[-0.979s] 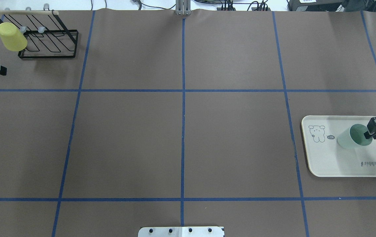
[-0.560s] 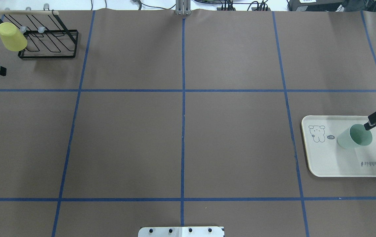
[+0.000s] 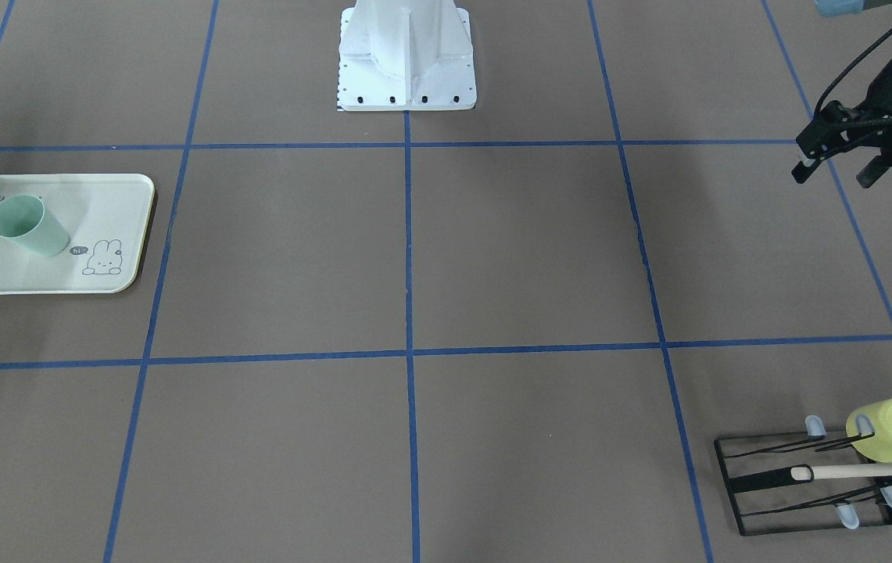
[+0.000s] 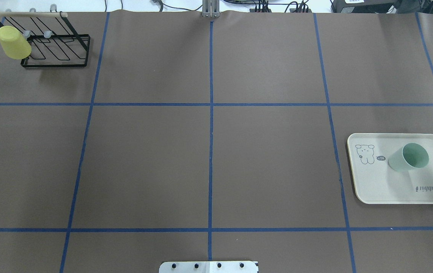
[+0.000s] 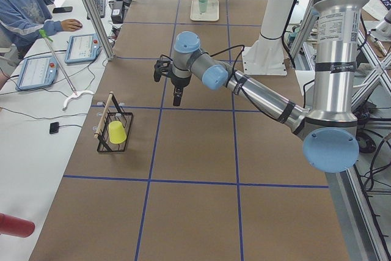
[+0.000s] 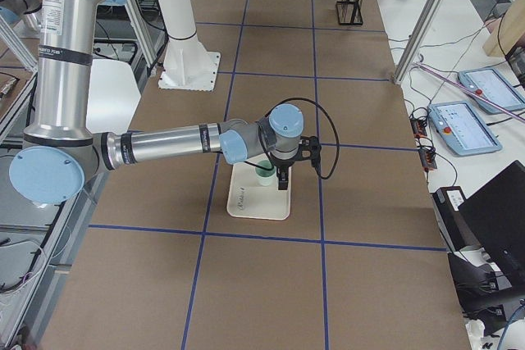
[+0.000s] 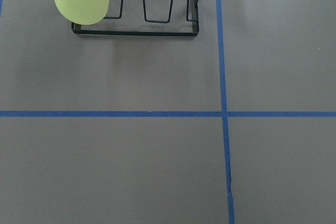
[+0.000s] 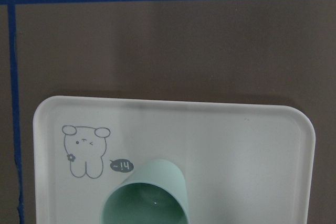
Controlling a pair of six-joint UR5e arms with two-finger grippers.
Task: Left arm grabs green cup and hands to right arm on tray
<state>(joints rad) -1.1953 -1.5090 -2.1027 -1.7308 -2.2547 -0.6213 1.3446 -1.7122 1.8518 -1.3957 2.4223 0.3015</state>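
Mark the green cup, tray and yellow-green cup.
green cup (image 4: 414, 155): overhead exterior, inside its open mouth.
tray (image 4: 387, 185): overhead exterior, bare floor near a corner.
yellow-green cup (image 4: 14, 42): overhead exterior, side wall.

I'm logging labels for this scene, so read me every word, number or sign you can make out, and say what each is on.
"Rabbit", in script, on the tray, upside down in the overhead view.
"hi~", in a dark speech bubble beside the rabbit drawing on that tray.
Vertical print on the left arm's upright tube: too small to read.
The green cup: no text.
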